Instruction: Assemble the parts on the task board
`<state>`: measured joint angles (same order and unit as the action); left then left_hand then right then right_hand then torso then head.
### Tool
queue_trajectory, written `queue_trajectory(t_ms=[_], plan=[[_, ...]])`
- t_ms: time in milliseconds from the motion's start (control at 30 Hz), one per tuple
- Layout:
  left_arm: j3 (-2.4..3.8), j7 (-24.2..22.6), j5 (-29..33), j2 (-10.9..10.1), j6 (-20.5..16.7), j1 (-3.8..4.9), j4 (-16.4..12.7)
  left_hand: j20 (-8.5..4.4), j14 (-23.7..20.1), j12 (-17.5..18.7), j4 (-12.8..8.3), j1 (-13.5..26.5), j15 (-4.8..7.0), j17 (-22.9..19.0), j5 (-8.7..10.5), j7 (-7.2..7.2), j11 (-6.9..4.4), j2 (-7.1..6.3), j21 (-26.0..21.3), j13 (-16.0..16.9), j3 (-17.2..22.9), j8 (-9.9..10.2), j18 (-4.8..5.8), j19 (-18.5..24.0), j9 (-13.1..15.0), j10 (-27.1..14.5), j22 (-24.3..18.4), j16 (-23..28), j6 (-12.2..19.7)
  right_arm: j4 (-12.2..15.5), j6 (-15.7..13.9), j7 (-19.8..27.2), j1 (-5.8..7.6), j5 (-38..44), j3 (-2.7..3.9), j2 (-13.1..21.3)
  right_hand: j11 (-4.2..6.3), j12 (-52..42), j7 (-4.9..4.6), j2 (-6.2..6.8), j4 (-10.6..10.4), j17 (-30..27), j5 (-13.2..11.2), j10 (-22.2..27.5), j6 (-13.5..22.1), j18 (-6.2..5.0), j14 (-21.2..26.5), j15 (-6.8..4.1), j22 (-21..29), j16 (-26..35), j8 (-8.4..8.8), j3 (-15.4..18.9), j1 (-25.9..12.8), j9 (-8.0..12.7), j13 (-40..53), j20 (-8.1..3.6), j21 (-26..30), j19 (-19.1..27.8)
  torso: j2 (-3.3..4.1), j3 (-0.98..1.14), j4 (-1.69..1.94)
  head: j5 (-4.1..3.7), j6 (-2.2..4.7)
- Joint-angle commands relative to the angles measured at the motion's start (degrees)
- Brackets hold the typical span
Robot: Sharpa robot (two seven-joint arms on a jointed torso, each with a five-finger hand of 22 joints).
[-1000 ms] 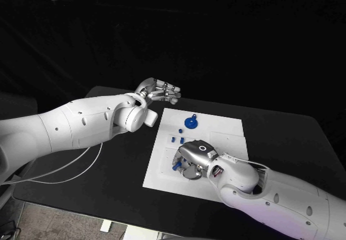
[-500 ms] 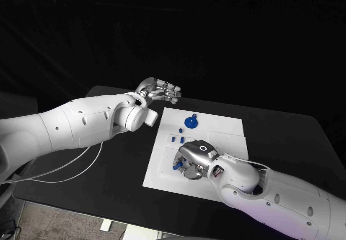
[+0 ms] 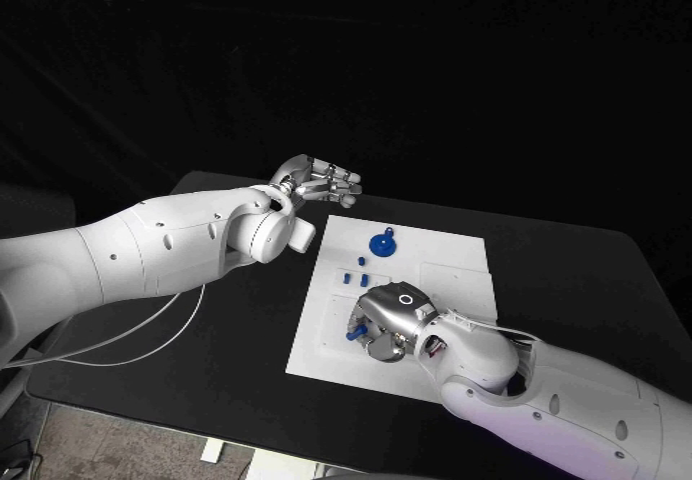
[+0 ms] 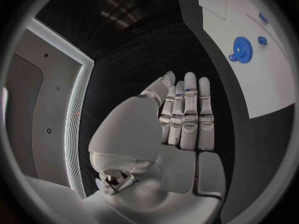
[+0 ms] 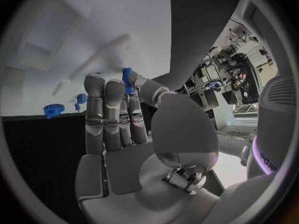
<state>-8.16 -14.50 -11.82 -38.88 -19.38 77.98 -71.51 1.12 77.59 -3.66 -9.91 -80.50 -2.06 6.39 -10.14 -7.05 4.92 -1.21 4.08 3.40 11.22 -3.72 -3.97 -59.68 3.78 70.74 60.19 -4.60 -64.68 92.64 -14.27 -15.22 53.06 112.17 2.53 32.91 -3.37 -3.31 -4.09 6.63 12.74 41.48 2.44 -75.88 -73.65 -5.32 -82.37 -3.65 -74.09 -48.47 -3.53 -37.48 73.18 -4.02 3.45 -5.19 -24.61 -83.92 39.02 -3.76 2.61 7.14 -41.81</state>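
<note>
Right hand [image 3: 387, 325] pinches a small blue part [image 5: 127, 78] over the white task board's [image 3: 447, 255] near-left area — a weak pinch could drop it. Left hand [image 3: 320, 183] hovers released, far-left over the desk [image 3: 577, 270].

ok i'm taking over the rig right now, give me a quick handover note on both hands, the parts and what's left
Left hand: off the task board, over the black table beyond the board's far left corner, fingers straight and together, holding nothing.
Right hand: down over the board's near left part, pinching a small blue part at its fingertips.
Other parts: a blue gear near the far edge, small blue pieces between it and the right hand.
Done: one part picked up. Left: seat it, then the gear and small pieces. Whether any are already seated is not clear.
</note>
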Motion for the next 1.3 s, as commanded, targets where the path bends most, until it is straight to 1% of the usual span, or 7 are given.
queue_trajectory(t_ms=[33,333,633,833,900,1133,1300], plan=[[0.04,-0.3,0.3,0.0,0.7,0.11,-0.1,0.01,0.0,0.2,0.5,0.1,-0.24,0.0,-0.26,-0.03,-0.04,0.38,-0.1,-0.1,0.0,0.1,0.30,-0.5,-0.1,-0.2,-0.1,0.4,0.5,0.4,1.8,-1.6,-0.15,2.1,-0.09,0.2,2.58,-0.2,0.03,-0.42,0.0,0.1,0.3,-3.6,-0.4,-0.76,0.0,-0.55,-0.1,0.2,-0.17,-0.4,-0.2,-0.1,0.1,-0.42,-0.4,-2.5,-0.01,0.02,-0.04,0.06,0.01],[0.04,-0.2,0.3,0.0,0.8,0.11,-0.1,0.04,0.0,0.2,0.6,0.2,-0.27,0.0,-0.25,-0.03,-0.03,0.37,-0.1,-0.1,0.0,0.1,0.30,-0.5,-0.1,-0.3,-0.3,0.4,0.6,0.9,2.7,-1.5,-0.14,2.2,-0.08,-0.1,2.58,-0.2,0.03,-0.42,0.0,0.1,0.3,-3.6,-0.4,-0.76,0.0,-0.55,-0.1,0.2,-0.17,-0.4,-0.2,-0.1,0.1,-0.42,-0.4,-2.5,-0.02,0.00,-0.02,0.02,-0.10],[0.04,-0.2,0.3,0.1,0.8,0.11,-0.1,0.05,0.0,0.2,0.7,0.3,-0.27,0.0,-0.24,-0.03,-0.03,0.37,-0.1,-0.1,0.1,0.1,0.30,-0.5,-0.1,-0.3,-0.4,0.4,0.6,0.2,4.4,-1.6,0.04,2.2,-0.08,-1.3,2.50,-0.2,-0.06,-0.55,-0.2,0.2,0.3,-3.4,-0.1,-0.74,0.2,-0.47,-0.1,0.4,-0.15,-0.3,-0.2,-0.1,0.1,-0.36,0.1,-2.3,-0.01,-0.03,-0.05,-0.03,-0.11],[0.04,-0.1,0.4,0.2,0.8,0.12,-0.1,0.05,0.0,0.2,0.7,0.3,-0.27,0.0,-0.24,-0.03,-0.03,0.37,-0.1,-0.1,0.1,0.1,0.30,-0.5,-0.1,-0.3,-0.4,0.4,0.6,-0.1,4.1,-1.1,0.19,1.8,-0.08,-2.2,2.26,-0.1,-0.25,-0.67,-0.6,0.2,0.3,-2.5,0.5,-0.76,0.3,-0.34,-0.2,0.4,-0.12,-0.6,-0.3,0.0,0.1,-0.27,0.4,-2.3,-0.01,-0.04,0.06,-0.05,-0.24],[0.04,-0.1,0.4,0.2,0.8,0.12,-0.1,0.05,0.0,0.2,0.7,0.3,-0.27,0.0,-0.24,-0.03,-0.03,0.37,-0.1,-0.1,0.1,0.1,0.30,-0.5,-0.1,-0.3,-0.4,0.4,0.6,-0.2,4.1,-1.0,0.21,1.6,-0.08,-2.5,2.24,-0.2,-0.27,-0.64,-0.6,0.2,0.3,-2.5,0.6,-0.77,0.3,-0.33,-0.2,0.4,-0.15,-0.7,-0.4,0.0,0.1,-0.24,0.3,-2.3,0.00,-0.01,0.05,-0.06,-0.28],[0.04,0.0,0.4,0.2,0.9,0.12,-0.1,0.05,0.0,0.2,0.7,0.3,-0.27,0.0,-0.24,-0.03,-0.03,0.37,-0.1,-0.1,0.1,0.1,0.30,-0.5,-0.1,-0.3,-0.4,0.4,0.6,-0.3,4.1,-0.8,0.24,1.3,-0.09,-2.8,2.19,-0.2,-0.30,-0.48,-0.7,0.3,0.3,-2.3,0.7,-0.83,0.3,-0.29,-0.3,0.3,-0.16,-0.7,-0.4,-0.1,0.1,-0.19,0.4,-2.4,-0.02,-0.06,-0.01,0.05,-0.33],[0.04,0.0,0.4,0.3,1.0,0.12,-0.1,0.05,0.0,0.2,0.7,0.3,-0.27,0.0,-0.24,-0.03,-0.03,0.37,-0.1,-0.1,0.1,0.1,0.30,-0.5,-0.1,-0.3,-0.4,0.4,0.6,-0.4,4.0,-0.6,0.24,0.9,-0.09,-2.8,2.10,-0.1,-0.40,-0.19,-0.7,0.3,0.3,-1.9,1.0,-0.85,0.3,-0.22,-0.3,0.3,-0.12,-0.7,-0.5,0.0,0.1,-0.14,0.4,-2.4,0.00,0.03,-0.05,0.08,-0.25]])
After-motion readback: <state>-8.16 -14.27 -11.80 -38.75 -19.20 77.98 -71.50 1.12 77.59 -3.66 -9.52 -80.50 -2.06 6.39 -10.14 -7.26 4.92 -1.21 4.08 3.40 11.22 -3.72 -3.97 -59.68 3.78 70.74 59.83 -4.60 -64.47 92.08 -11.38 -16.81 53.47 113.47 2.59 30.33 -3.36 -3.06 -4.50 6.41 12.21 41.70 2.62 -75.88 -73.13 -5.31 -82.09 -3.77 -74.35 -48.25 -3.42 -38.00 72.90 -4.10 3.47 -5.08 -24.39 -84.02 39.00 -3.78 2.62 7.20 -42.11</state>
